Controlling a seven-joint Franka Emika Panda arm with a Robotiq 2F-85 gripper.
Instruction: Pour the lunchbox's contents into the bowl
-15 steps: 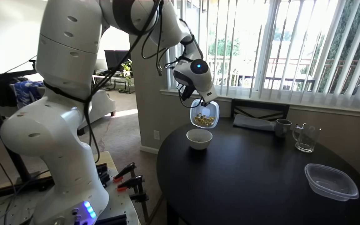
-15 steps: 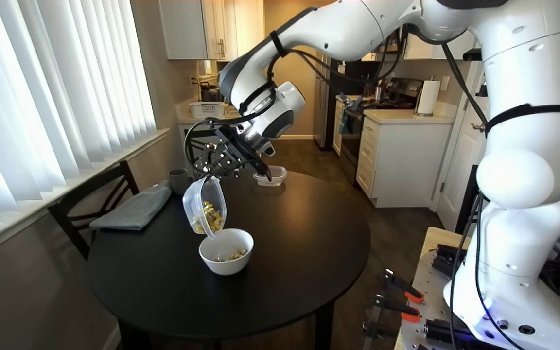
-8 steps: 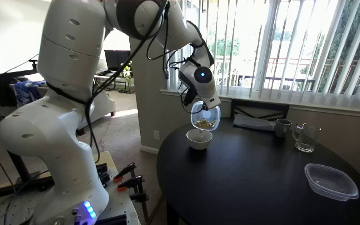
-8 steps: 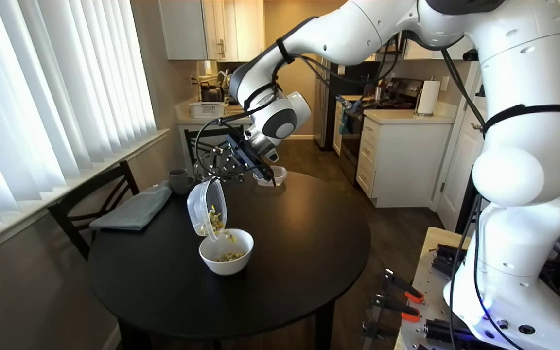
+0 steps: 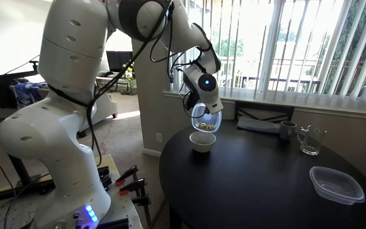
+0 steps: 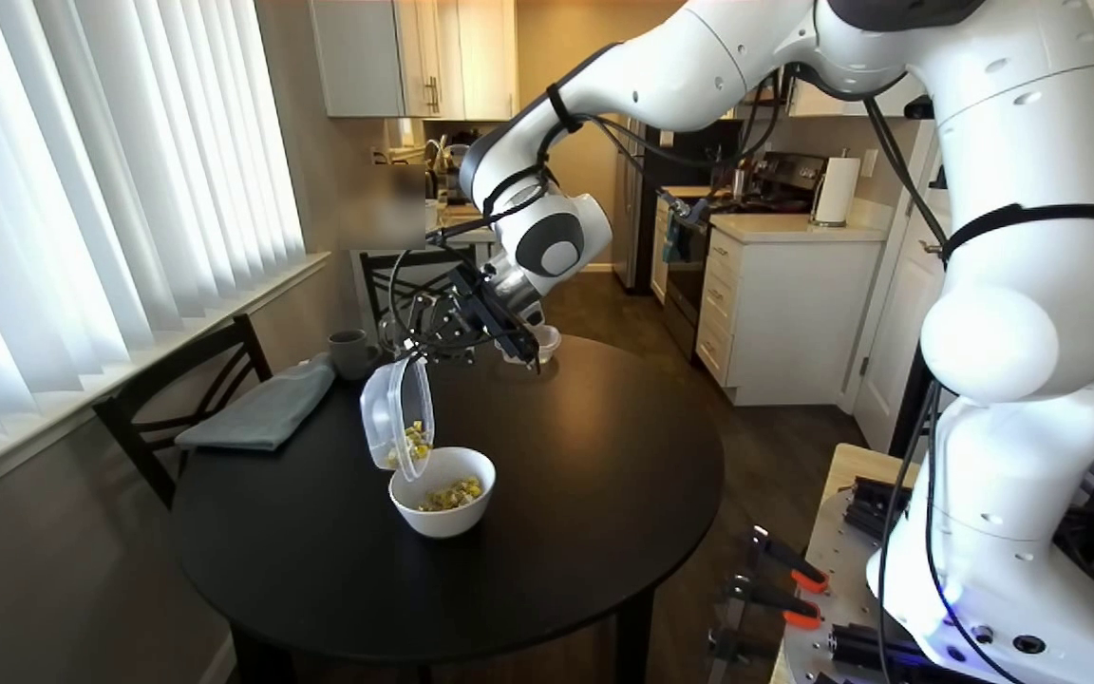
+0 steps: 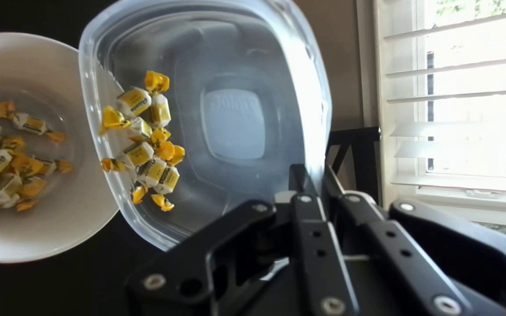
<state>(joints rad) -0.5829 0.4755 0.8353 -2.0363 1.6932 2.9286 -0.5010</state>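
The lunchbox (image 7: 233, 125) is a clear rounded-square container, tipped steeply, its open side toward the bowl. It shows in both exterior views (image 5: 198, 115) (image 6: 381, 418). My gripper (image 7: 316, 175) is shut on its wall. Several yellow-and-white wrapped candies (image 7: 141, 145) lie against its lower wall; they show in an exterior view too (image 6: 414, 443). The white bowl (image 7: 77, 215) stands upright on the table under the lunchbox's low edge, in both exterior views (image 5: 203, 145) (image 6: 447, 524). More candies (image 7: 7, 166) lie in the bowl. I cannot tell whether lunchbox and bowl touch.
The round dark table (image 5: 249, 178) bears a larger clear plastic container (image 5: 337, 187), a glass mug (image 5: 311, 143), a grey mug (image 5: 287, 131) and a folded cloth (image 5: 256, 124). A black chair (image 6: 186, 399) stands by the window side.
The lunchbox has come slightly lower and tips more steeply. Candies have dropped from it into the bowl; fewer lie in the lunchbox and more in the bowl. The gripper keeps its hold.
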